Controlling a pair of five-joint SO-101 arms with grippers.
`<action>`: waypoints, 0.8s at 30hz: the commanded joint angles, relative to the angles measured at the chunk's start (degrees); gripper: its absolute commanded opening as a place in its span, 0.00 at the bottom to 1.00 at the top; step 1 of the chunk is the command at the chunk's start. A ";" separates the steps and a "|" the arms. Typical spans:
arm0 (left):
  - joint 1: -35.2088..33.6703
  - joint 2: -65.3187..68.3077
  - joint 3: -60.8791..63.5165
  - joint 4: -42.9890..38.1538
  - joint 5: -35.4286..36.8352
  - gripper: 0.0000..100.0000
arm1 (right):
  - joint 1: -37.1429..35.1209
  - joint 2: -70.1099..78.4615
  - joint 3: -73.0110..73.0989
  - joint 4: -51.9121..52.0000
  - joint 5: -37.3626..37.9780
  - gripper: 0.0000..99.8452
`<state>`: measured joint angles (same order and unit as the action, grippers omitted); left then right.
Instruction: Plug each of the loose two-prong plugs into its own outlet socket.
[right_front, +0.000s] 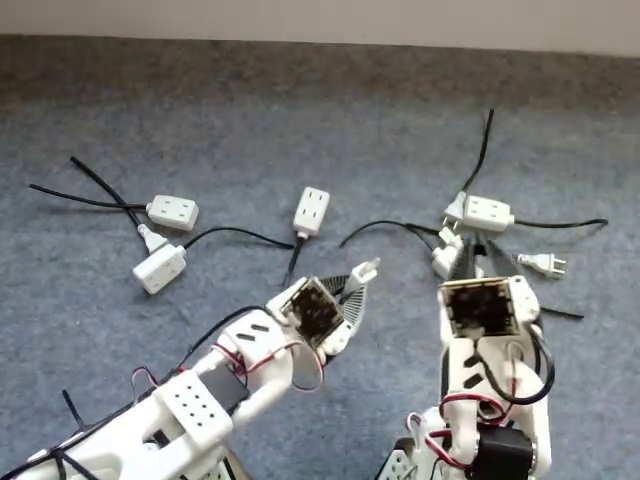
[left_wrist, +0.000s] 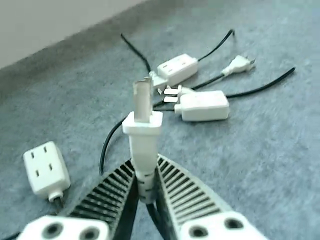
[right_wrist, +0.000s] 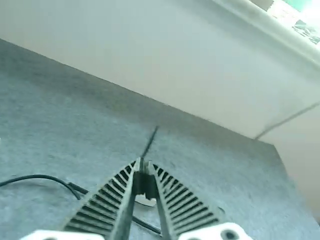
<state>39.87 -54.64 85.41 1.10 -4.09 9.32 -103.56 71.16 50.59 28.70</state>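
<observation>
**A:** What do the 2 arms look like?
**B:** Both have white plastic shells. The left arm (right_front: 200, 400) has a plate (right_front: 195, 405) dotted with a grid of small holes. The right arm (right_front: 490, 400) has a black motor block (right_front: 495, 455) low down.
**A:** Wiring?
**B:** Red, black and white wire (right_front: 275, 355) loops along each, and there is a dark square circuit board (right_front: 320, 305) at each wrist.
**A:** And the grippers?
**B:** The left gripper (left_wrist: 145, 172) and right gripper (right_wrist: 145, 175) have dark, ribbed, triangular fingers (left_wrist: 185, 192) on white bases with round holes.

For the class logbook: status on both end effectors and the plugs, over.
Left end effector shut on white plug, prongs out. Right end effector shut on nothing. Empty socket lies close by.
</observation>
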 joint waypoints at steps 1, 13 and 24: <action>-1.54 -0.48 -8.57 18.37 -0.53 0.01 | 7.25 -0.04 -1.80 0.31 -0.70 0.01; -4.18 -0.40 -12.44 43.96 -14.68 0.01 | 12.00 0.04 -1.63 5.49 -0.70 0.01; -4.18 15.52 -16.22 49.14 -17.23 0.12 | 12.18 0.04 -1.19 15.78 -0.79 0.01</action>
<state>36.26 -46.99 73.10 52.09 -21.14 20.75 -103.56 71.16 63.87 28.53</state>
